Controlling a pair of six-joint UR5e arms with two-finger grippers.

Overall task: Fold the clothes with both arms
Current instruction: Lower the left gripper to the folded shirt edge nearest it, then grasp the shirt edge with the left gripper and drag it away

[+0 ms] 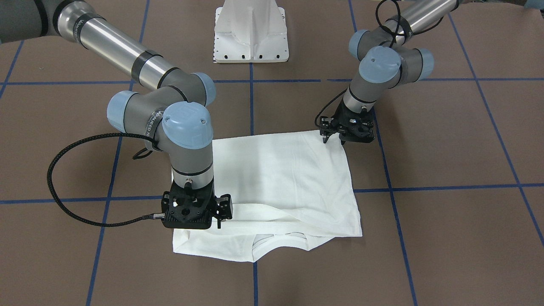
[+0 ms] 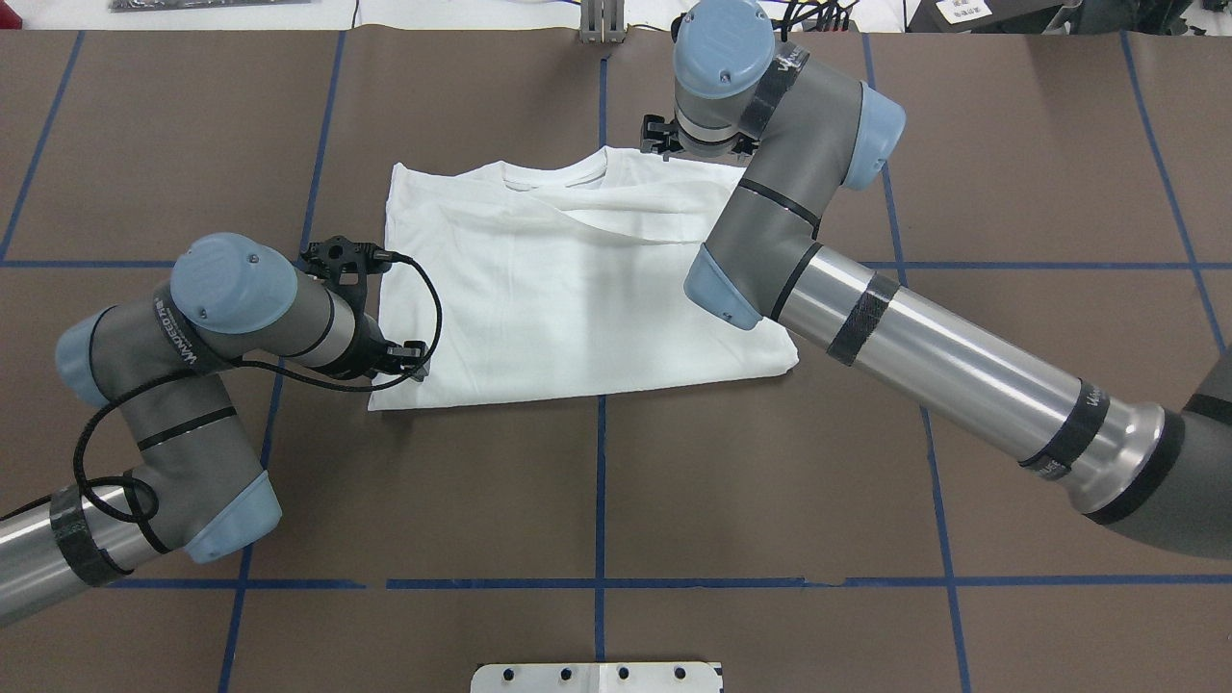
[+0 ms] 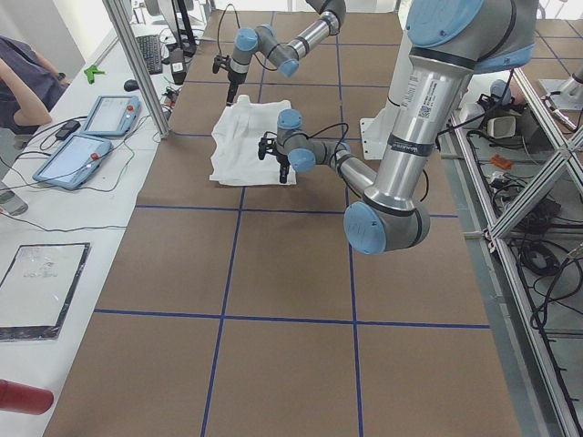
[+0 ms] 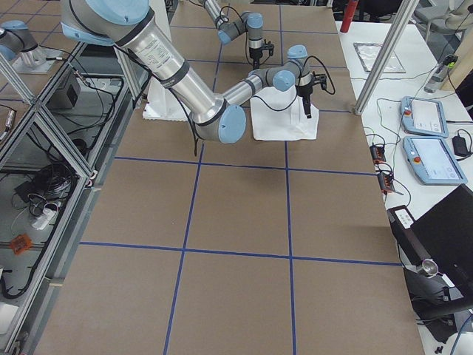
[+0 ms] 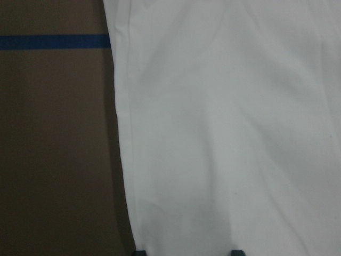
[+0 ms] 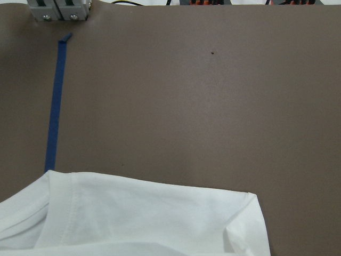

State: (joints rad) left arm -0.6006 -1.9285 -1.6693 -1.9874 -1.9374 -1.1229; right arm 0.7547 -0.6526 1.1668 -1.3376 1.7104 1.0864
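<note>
The white T-shirt (image 1: pixel 280 170) lies folded flat on the brown table, collar toward the operators' side; it also shows in the overhead view (image 2: pixel 568 289). No printed text shows on the shirt. My left gripper (image 1: pixel 334 140) stands upright over the shirt's corner nearest the robot (image 2: pixel 402 364). Its two fingertips (image 5: pixel 139 252) are apart just over the fabric (image 5: pixel 229 133), open and holding nothing. My right gripper (image 1: pixel 221 214) points down at the collar-side edge (image 2: pixel 662 137), apparently open. Its wrist view shows only the shoulder corner (image 6: pixel 133 218), no fingers.
The white pedestal base (image 1: pixel 250 34) stands at the robot's side of the table. Blue tape lines (image 2: pixel 601 462) cross the brown cover. Two tablets (image 3: pixel 91 137) lie on a side bench, where a person (image 3: pixel 23 82) sits.
</note>
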